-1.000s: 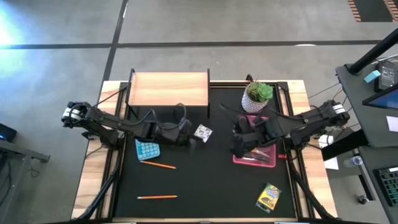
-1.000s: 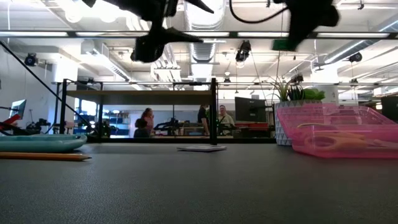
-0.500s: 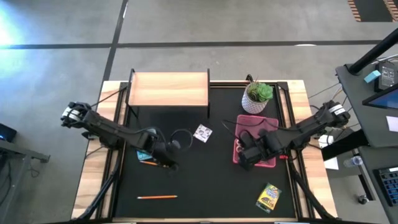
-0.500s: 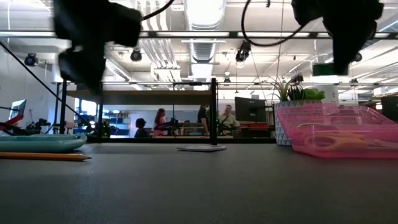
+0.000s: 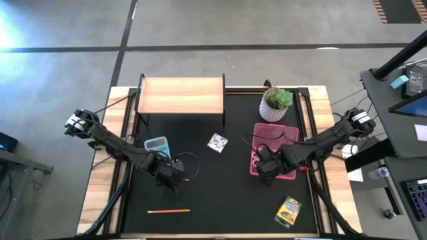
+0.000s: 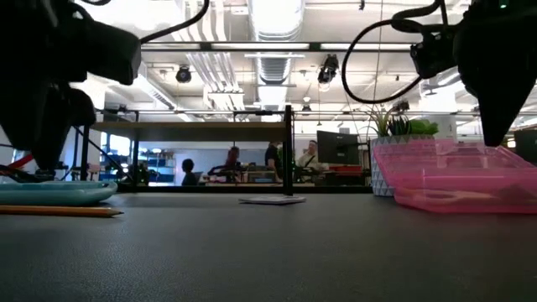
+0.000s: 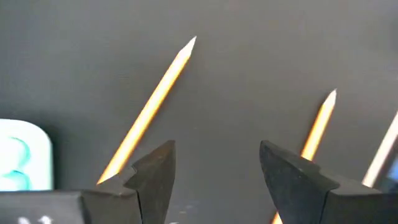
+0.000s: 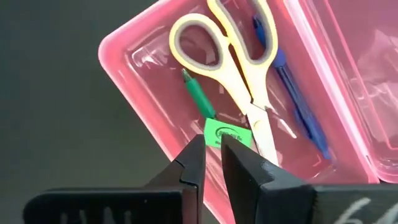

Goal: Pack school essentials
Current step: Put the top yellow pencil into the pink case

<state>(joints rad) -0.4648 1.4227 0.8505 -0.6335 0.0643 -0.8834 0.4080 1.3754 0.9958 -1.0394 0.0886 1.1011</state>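
Now left gripper has dropped toward 6 o'clock over a pencil, jaws apart; right gripper, jaws slightly apart, has released eraser into pink tray; pencil and crayon box near table front.

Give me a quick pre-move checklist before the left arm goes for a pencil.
1. Left tool open above the mat: ok.
2. Pencil ahead lies free on the mat: ok.
3. Pencil centred between the jaws: not ok, it lies to one side.
4. Right tool over the pink case, away from the left arm: ok.
5. Green eraser released into the case: ok.
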